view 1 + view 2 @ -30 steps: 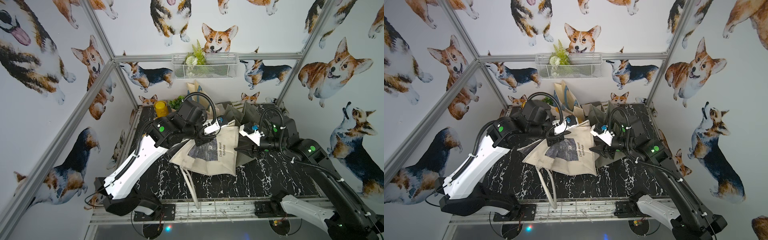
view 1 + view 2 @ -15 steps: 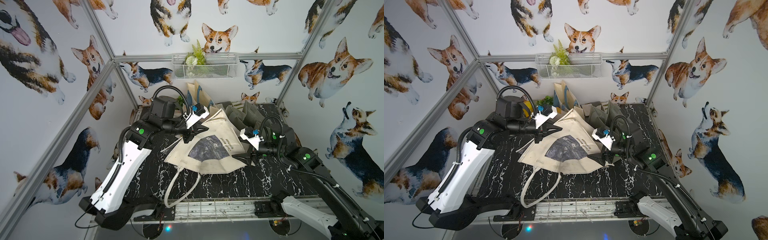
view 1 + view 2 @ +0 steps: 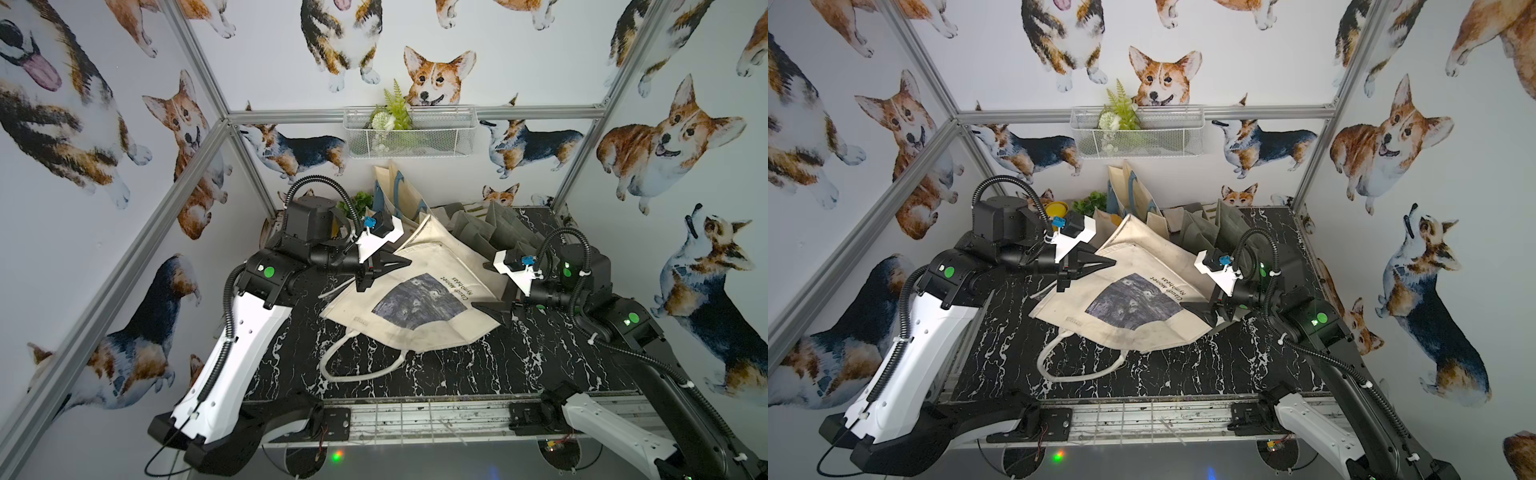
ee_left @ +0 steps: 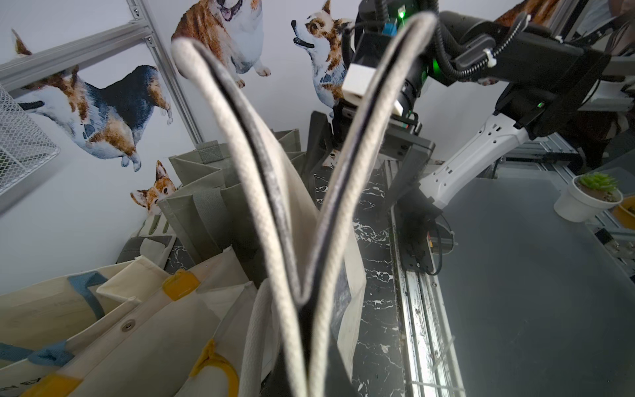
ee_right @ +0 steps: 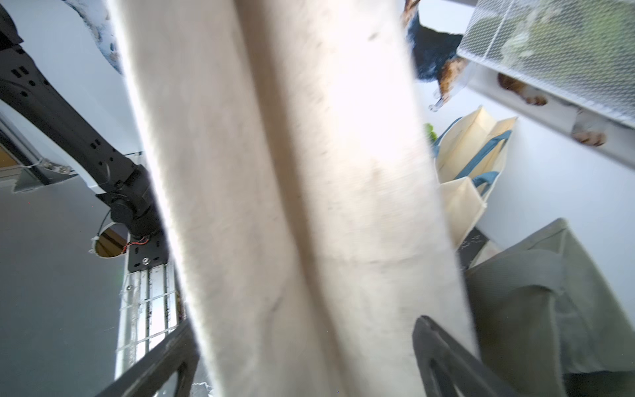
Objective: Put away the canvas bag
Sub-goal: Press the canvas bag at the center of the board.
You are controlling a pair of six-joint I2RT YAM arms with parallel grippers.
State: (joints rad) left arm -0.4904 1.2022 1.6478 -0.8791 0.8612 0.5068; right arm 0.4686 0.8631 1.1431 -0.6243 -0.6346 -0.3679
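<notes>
Your canvas bag, cream with a dark print, is held up slanted over the middle of the black marble table. Its near edge is off the tabletop and its far corner is up in the air in front of the bags standing at the back. One rope handle trails off the near edge and hangs in a loop above the table.

Your left gripper has its jaws together, clamped on the bag at its far-left edge. In the left wrist view, the bag's cloth edges fan up from the pinch in a V.

Your right gripper sits at the bag's right edge with its jaws spread wide. The right wrist view shows the blurred cream cloth passing between the two black fingers; you cannot tell there whether either finger touches it.

Behind the bag you have a row of grey-green bags, and left of those, cream bags with blue handles. A white wire basket hangs on the back wall above them
</notes>
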